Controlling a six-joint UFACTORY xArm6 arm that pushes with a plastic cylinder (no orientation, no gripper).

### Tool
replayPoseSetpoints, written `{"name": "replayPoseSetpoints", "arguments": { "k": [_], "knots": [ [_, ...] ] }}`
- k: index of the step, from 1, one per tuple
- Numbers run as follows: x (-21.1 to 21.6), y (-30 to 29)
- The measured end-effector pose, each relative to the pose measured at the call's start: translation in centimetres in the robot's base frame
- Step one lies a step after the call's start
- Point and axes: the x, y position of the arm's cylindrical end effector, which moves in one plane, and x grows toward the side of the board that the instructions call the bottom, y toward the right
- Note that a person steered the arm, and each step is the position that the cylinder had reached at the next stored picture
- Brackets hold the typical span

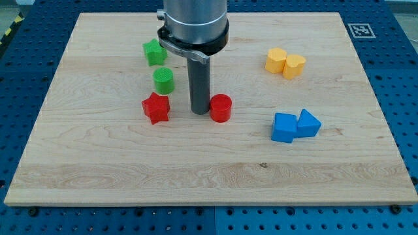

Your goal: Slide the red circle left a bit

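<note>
On the big wooden board [209, 176], which sits on a blue perforated table [398, 39], the arm's grey housing [194, 23] comes down from the view's top, with the dark rod under it. There's no hand to open or close here, so nothing is held; my tip [199, 112] is planted on the board just left of the red circle [221, 108], touching it or very nearly (can't tell which).

The red circle sits near the board's middle, upright with its flat round face up, so it has no real long axis or heading. The red star [156, 107] is further left, beyond my tip.

Above that are the green circle [163, 80] and green star [155, 52]. Over on the view's right, two blue blocks [295, 125] touch, and two yellow blocks [285, 62] touch too. A black-and-white marker tag [359, 30] sits at the board's top right corner, with no readable text.
</note>
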Motion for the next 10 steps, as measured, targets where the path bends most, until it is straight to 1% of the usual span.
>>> {"name": "replayPoseSetpoints", "arguments": {
  "k": [1,2,3,5,6,7,8,10],
  "knots": [
    [-0.6,-0.3],
    [-3.9,-0.5],
    [-4.6,3.5],
    [-2.2,18.9],
    [2.6,25.1],
    [9.4,25.9],
    [12.5,25.4],
    [13.3,24.8]
  ]
}}
